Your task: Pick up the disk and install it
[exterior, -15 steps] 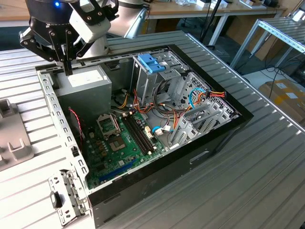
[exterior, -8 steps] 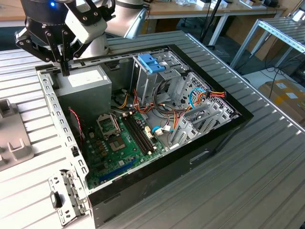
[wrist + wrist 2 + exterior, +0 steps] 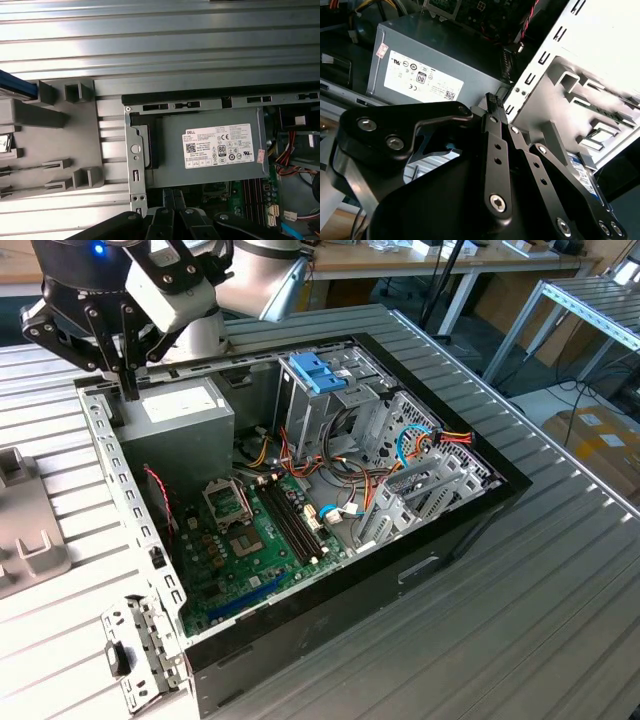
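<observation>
The disk (image 3: 581, 169) lies on a grey holder (image 3: 590, 90) beside the open computer case. A strip of its white and blue label shows in the second wrist view behind the gripper's links, and its blue edge (image 3: 15, 88) shows in the first wrist view. My gripper (image 3: 129, 388) hangs shut with nothing in it. It is over the case's rim, by the corner of the power-supply box (image 3: 180, 420) at the exterior view's left. Its closed fingertips (image 3: 492, 100) point down at that corner. The gripper (image 3: 173, 194) is apart from the disk.
The open case (image 3: 300, 490) holds a green motherboard (image 3: 250, 540), bundled cables and a metal drive cage (image 3: 330, 400) with a blue plastic tab (image 3: 315, 370) on top. The grey holder (image 3: 25, 530) sits on the ribbed metal table (image 3: 520, 620) at the exterior view's left.
</observation>
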Controlling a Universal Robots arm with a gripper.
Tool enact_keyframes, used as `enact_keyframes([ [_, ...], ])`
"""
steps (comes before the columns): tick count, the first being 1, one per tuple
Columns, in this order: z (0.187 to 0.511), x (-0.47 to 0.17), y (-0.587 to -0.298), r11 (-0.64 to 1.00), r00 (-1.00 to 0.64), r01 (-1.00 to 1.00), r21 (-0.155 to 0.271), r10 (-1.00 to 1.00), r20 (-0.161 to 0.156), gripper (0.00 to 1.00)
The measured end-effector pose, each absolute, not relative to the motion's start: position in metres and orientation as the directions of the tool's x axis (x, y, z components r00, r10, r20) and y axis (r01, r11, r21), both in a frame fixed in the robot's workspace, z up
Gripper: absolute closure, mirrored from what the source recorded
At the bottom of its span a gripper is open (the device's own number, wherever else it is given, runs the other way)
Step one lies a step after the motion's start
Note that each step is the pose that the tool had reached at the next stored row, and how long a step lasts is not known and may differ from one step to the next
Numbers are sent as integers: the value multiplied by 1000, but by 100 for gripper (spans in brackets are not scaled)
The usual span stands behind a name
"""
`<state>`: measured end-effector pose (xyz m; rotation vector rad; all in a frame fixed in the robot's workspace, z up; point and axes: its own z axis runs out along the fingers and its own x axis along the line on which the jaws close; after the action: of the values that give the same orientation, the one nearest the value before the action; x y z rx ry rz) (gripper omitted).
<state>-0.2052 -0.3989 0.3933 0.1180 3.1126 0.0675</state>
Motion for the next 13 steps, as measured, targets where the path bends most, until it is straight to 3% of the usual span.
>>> enact_keyframes([
  [13,393,-216,-399,996,-997,75,44,76,-24,89],
])
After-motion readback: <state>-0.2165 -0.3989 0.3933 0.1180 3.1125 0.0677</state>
